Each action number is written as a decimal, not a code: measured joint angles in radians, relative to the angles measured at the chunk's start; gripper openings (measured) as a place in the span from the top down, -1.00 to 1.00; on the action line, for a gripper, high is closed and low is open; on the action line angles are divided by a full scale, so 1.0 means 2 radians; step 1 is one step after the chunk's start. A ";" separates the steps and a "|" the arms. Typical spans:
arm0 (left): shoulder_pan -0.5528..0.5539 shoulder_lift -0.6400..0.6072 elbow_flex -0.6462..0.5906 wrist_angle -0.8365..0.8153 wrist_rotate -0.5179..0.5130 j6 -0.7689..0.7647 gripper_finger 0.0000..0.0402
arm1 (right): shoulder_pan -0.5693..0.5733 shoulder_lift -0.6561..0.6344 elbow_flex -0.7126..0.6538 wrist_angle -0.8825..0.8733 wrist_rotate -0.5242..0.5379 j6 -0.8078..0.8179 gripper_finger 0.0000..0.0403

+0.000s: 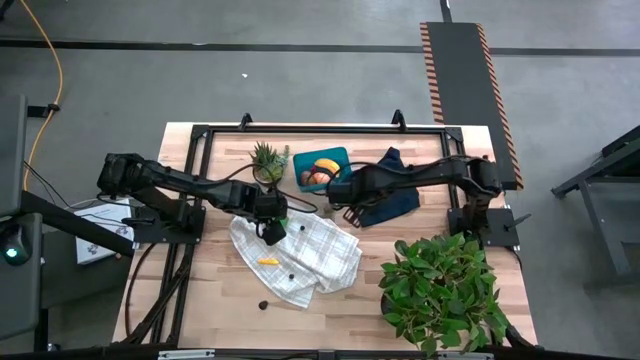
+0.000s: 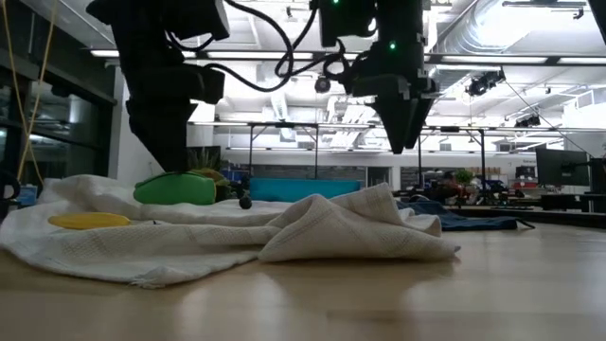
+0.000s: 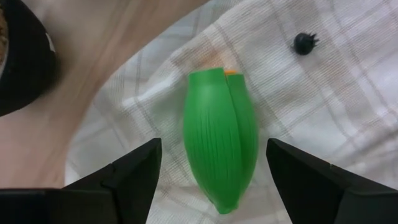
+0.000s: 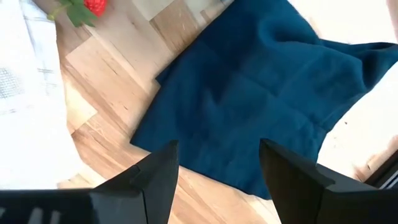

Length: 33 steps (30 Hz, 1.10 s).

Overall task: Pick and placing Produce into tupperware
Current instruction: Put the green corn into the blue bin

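Non-task items you are looking at: a white checked cloth (image 1: 300, 255) is lying rumpled across the middle of the wooden table (image 1: 440, 335), its folds bunching up in the low view. A dark navy cloth (image 1: 395, 195) is lying crumpled toward the far right of the tabletop, close beside the white one. A small spiky potted plant (image 1: 266, 160) is standing near the far edge. A big leafy green plant (image 1: 445, 290) is sitting at the near right corner, overhanging the edge.

Green piece's (image 3: 220, 142) orange tip mostly hidden
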 joint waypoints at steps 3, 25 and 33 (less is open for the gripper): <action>0.000 0.000 -0.013 0.018 0.000 0.000 -0.40 | 0.000 -0.007 0.000 -0.002 0.000 0.001 -0.06; -0.001 0.003 -0.067 0.083 0.003 0.001 -0.41 | 0.000 -0.012 0.000 -0.007 -0.002 0.015 -0.06; -0.001 0.003 -0.067 0.085 0.000 0.003 -0.39 | 0.000 -0.012 0.000 -0.007 -0.002 0.019 -0.06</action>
